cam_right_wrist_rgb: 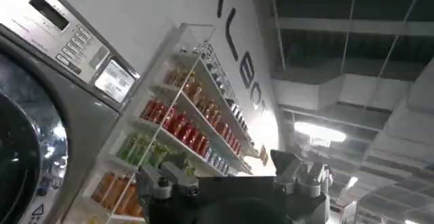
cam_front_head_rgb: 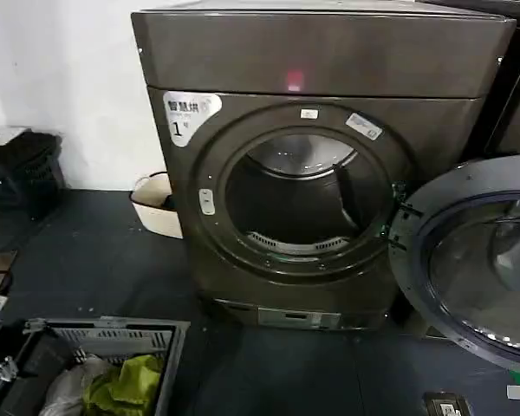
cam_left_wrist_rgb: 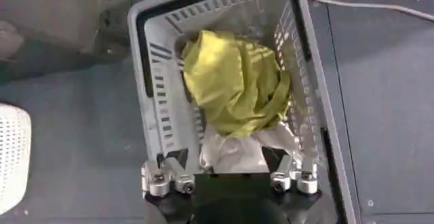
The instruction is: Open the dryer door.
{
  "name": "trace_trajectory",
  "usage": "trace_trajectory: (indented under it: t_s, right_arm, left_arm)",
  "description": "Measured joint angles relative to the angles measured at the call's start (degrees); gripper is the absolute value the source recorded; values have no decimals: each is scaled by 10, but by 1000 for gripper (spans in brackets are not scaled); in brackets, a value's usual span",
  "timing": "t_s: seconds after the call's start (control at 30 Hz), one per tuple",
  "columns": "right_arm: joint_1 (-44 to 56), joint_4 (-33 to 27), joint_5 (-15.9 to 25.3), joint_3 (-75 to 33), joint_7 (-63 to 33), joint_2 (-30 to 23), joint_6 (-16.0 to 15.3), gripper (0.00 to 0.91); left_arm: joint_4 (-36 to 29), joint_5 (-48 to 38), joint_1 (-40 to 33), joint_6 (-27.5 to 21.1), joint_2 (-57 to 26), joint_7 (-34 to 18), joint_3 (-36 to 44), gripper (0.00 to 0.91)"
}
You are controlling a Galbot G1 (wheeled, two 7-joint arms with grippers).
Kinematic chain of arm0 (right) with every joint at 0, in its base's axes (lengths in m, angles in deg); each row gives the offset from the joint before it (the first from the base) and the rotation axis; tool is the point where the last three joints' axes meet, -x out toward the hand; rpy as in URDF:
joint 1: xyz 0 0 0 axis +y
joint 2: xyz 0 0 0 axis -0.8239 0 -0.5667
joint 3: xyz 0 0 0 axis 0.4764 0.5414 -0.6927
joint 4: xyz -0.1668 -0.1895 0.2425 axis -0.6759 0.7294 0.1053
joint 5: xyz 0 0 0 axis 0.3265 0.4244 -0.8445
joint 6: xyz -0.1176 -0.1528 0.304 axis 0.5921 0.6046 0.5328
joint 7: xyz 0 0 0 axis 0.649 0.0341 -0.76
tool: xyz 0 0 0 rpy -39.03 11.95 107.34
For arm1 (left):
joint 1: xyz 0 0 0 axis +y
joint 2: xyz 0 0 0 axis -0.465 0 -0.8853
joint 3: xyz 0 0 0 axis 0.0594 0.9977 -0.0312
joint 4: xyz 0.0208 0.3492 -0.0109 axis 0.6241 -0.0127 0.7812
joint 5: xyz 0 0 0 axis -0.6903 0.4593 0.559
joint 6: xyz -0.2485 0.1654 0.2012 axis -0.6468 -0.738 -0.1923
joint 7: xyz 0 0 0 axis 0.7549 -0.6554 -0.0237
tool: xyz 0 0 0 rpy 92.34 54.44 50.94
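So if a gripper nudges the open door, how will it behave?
The dryer door hangs wide open on side hinges, so it would probably swing rather than flex. Its broad rim and glass suggest it is stiff and fairly heavy. The smooth rim may be slippery.

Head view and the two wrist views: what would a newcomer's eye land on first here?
The dryer stands centre with its round drum opening bare and a red light glowing above; the dryer door hangs swung wide open at its right. Lower left, a grey basket holds a yellow-green cloth, with the left pincer open just above it. The right pincer points up at a shelf of coloured bottles.
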Motion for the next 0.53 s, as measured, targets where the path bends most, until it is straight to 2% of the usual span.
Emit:
trace_trajectory:
  t_s: [0.53]
  right_arm:
    - [9, 4, -2, -5, 2, 0, 0, 907]
  left_arm:
    - [-3, 10, 2, 6, 8, 13, 0, 907]
